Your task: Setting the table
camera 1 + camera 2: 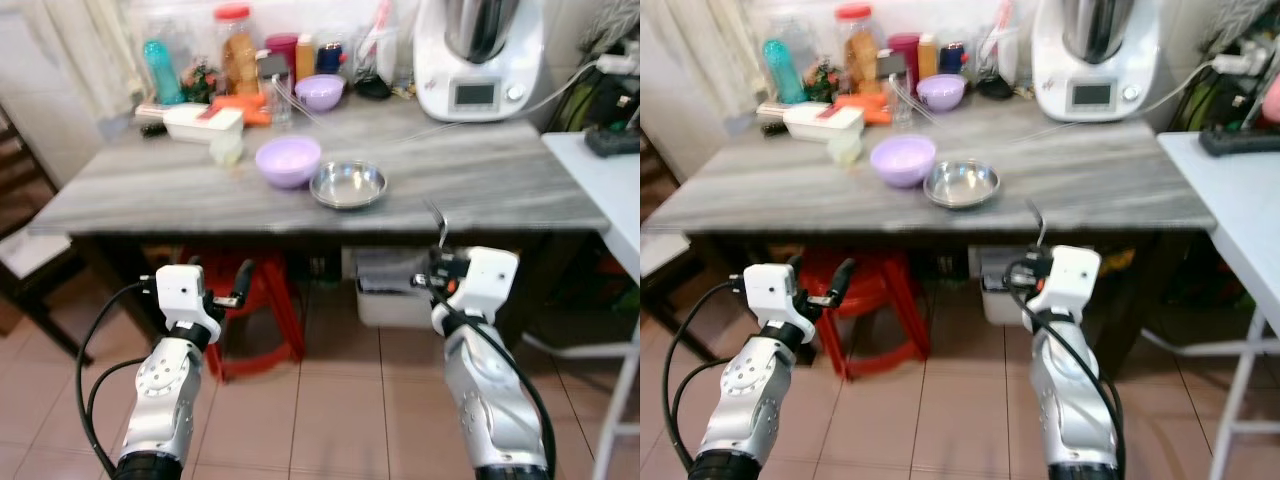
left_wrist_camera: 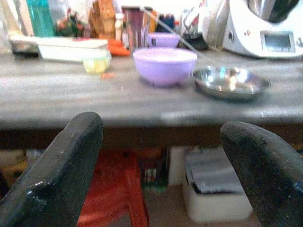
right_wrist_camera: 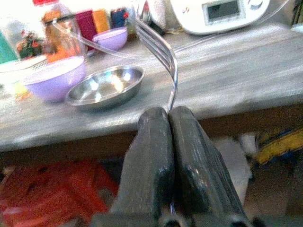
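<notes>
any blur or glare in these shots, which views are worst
Left eye view: mildly soft, the back wall blown out white behind the jars. Left wrist view: the left tool's fingers loom large and blurred, the purple bowl soft. Right wrist view: bright glare at the top, highlights on the steel dish, and the fork held by the right tool is fairly sharp.
</notes>
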Robot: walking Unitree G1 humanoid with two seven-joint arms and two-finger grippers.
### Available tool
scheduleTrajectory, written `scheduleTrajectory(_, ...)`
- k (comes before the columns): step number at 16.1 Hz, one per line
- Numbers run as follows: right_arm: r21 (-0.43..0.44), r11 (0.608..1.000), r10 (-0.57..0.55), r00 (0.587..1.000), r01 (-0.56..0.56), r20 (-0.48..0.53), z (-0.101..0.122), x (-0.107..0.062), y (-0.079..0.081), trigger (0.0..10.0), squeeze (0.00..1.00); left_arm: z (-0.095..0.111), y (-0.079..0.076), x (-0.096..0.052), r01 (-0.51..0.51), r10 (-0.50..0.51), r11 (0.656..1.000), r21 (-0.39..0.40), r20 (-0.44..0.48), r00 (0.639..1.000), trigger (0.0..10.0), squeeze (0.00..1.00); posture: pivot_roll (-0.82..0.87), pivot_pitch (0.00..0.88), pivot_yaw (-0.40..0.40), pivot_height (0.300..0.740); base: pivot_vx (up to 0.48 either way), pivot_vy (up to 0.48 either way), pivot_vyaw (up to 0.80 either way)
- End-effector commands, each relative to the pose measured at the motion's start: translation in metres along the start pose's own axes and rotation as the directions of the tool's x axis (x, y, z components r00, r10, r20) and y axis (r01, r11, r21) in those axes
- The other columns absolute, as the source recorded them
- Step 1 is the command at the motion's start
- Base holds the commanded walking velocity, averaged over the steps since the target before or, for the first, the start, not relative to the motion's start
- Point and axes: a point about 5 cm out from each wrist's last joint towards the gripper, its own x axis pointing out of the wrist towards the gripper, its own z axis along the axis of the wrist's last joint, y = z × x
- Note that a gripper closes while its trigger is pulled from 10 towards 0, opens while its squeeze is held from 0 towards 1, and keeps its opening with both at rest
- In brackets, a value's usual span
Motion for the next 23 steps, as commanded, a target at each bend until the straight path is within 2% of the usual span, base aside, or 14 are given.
scheduleTrajectory(1,-0.006,1.0,-0.01,1.0,0.011,0.015,0.004,0.001,-0.004,10.0,0.0,0.002,-0.007,0.003,0.019,-0.019,1.0,-0.002,0.006,1.0,10.0,0.0,-0.11,0.0,0.079,0.74,0.428,0.0,0.0)
scheduleTrajectory(15,-0.015,1.0,-0.013,1.0,0.013,0.011,0.003,0.001,-0.004,10.0,0.0,0.003,-0.009,0.004,0.029,-0.029,1.0,-0.009,0.008,1.0,10.0,0.0,-0.11,0.0,0.08,0.74,0.434,0.0,0.0)
scheduleTrajectory(16,-0.016,1.0,-0.012,1.0,0.013,0.01,0.002,0.001,-0.004,10.0,0.0,0.003,-0.008,0.002,0.025,-0.024,0.999,-0.021,0.02,0.999,10.0,0.0,-0.11,0.0,0.08,0.74,0.0,0.0,0.0)
scheduleTrajectory(17,-0.017,1.0,-0.012,1.0,0.012,0.009,0.002,0.001,-0.005,10.0,0.0,0.004,-0.008,-0.001,0.035,-0.035,0.999,-0.001,0.031,0.999,10.0,0.0,-0.11,0.0,0.08,0.74,0.0,0.0,0.0)
scheduleTrajectory(23,-0.015,1.0,-0.02,1.0,0.02,-0.002,0.0,-0.001,-0.008,10.0,0.0,-0.004,0.002,-0.02,0.043,-0.043,0.999,0.032,-0.016,0.999,10.0,0.0,-0.11,0.0,0.081,0.74,0.0,0.0,0.0)
